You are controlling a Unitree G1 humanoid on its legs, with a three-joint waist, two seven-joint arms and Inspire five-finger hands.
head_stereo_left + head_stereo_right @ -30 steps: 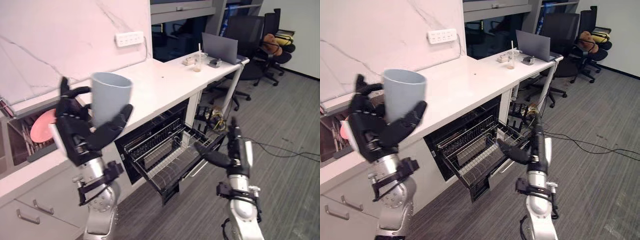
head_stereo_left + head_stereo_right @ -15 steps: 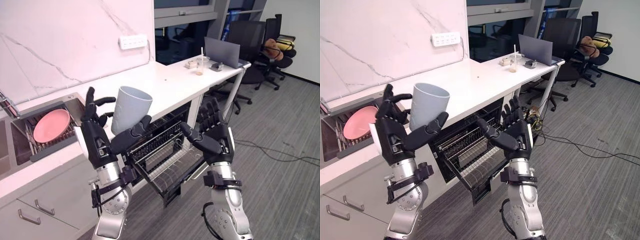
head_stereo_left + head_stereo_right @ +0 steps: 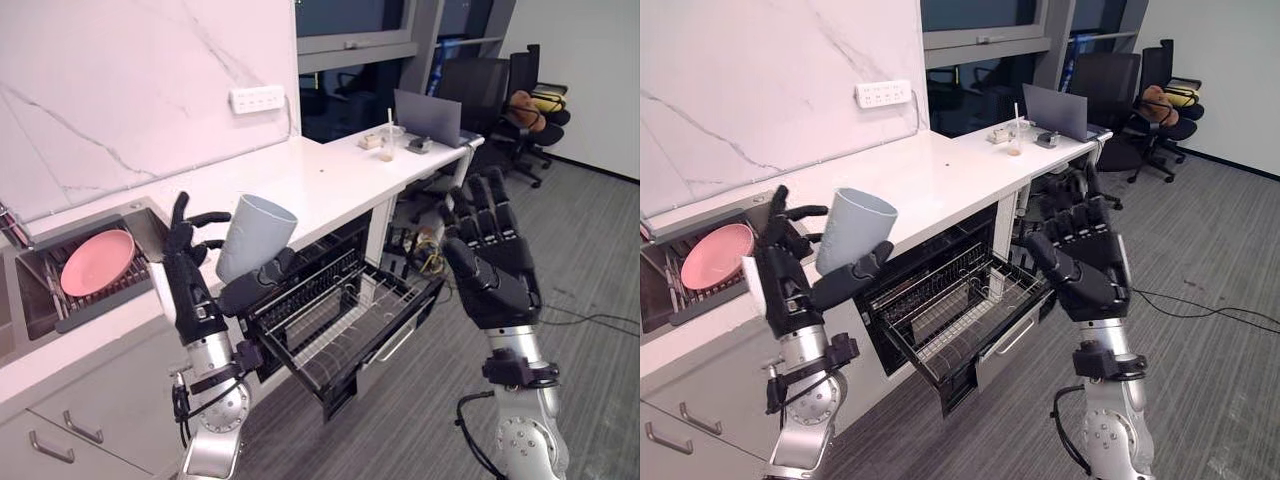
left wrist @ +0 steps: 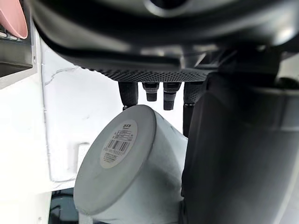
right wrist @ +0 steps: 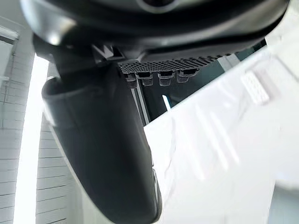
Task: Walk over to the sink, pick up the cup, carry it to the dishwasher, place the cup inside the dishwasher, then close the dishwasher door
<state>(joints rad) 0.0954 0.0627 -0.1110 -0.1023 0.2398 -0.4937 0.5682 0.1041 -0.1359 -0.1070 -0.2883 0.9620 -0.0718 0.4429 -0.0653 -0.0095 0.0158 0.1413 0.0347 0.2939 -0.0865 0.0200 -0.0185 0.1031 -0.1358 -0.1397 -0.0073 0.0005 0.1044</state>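
The cup (image 3: 252,240) was a plain, pale grey-blue tumbler with no handle, wider at the open rim than at the base. It was held in the air above the sink-side corner of the dishwasher (image 3: 318,268), tilted so that its mouth leaned toward the dishwasher. In the left wrist view the flat base faced the camera and carried a round white barcode label (image 4: 118,142).

The left hand (image 3: 190,275) gripped the cup: the thumb lay curled across the lower wall, and the fingers stood behind the opposite side, with some of them bent against it.

The dishwasher door (image 3: 392,343) hung open under the white counter (image 3: 310,175), and the wire rack (image 3: 350,318) was drawn out over it.

The right hand (image 3: 495,265) was raised above the far end of the dishwasher door, apart from it. Its fingers were straight and spread wide, holding nothing.

A pink plate (image 3: 97,262) rested in the sink (image 3: 100,305), beyond the dishwasher on the left hand's side.
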